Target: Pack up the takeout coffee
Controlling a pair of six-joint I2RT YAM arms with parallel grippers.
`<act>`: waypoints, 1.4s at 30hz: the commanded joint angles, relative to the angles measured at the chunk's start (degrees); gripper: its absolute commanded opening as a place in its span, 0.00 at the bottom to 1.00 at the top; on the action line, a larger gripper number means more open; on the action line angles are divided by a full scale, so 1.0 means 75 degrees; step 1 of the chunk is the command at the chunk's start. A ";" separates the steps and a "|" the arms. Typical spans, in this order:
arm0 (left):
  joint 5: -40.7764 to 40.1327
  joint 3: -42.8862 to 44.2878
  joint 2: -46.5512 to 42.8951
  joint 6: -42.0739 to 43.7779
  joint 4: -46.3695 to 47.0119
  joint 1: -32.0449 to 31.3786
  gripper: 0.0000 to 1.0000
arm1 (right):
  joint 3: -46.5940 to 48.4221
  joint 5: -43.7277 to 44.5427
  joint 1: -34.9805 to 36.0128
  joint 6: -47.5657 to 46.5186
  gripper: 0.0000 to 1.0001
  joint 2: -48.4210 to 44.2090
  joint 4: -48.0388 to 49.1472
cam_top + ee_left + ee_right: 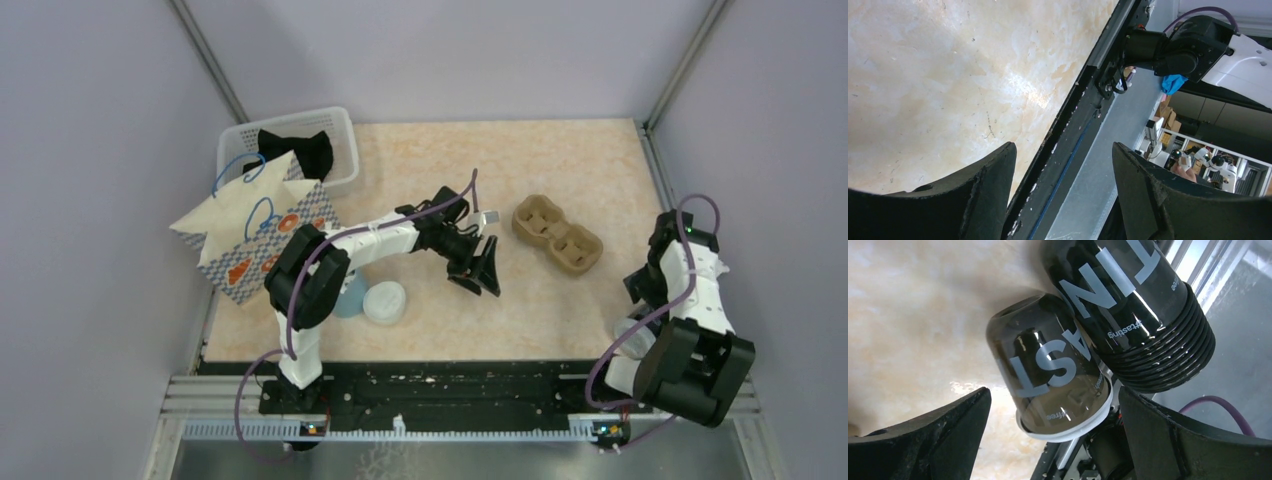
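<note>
Nearest you, at about 5 o'clock on the bench [560, 160], your right hand [1052, 390] is spread wide and holds nothing. The takeout coffee [1048, 385] shows just past its fingertips, in the gap between them, with clear space to either finger. The cup looks tipped over: its greyish-white lid [1068, 432] faces the black rail [1068, 135] at the near edge and its base points away across the bench. A lidless black cup [1128, 305] with a ribbed band lies touching it on the right-finger side. In the top view your right arm hides nearly all of both cups.

Your left hand [480, 268] hangs a little nearer than the bench centre, tilted back toward you. It is also spread and empty. Its own camera looks past both fingers at bare bench and the black rail.

At 8 o'clock, a light blue cup [350, 297] is half hidden behind your left arm. A round white lid [385, 302] lies just beside it.

At 3 o'clock, well apart from both hands, lies a brown cardboard cup carrier [557, 235] with two wells.

At 9 o'clock a patterned paper bag [260, 235] with blue handles stands at the left edge. Behind it, at 11 o'clock, is a white basket [345, 135] with something black inside.
</note>
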 commanded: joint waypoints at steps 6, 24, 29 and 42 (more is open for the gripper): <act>0.0349 0.0466 -0.0291 0.0366 -0.0184 0.0225 0.77 | -0.0404 -0.0484 -0.0216 -0.0392 0.99 0.0833 0.0798; 0.0184 0.0039 -0.0736 0.0148 0.0092 0.0407 0.78 | -0.0690 -0.2722 -0.0059 -0.1033 0.67 0.0563 0.1138; 0.0135 -0.0330 -0.1106 -0.0250 0.0721 0.0405 0.79 | -0.0556 -0.3887 0.1345 -0.0764 0.66 0.0145 0.0835; -0.2677 -0.1350 -0.3493 -0.0761 0.2001 -0.0197 0.94 | -0.0504 -0.7310 0.3104 0.3780 0.64 -0.1332 0.1531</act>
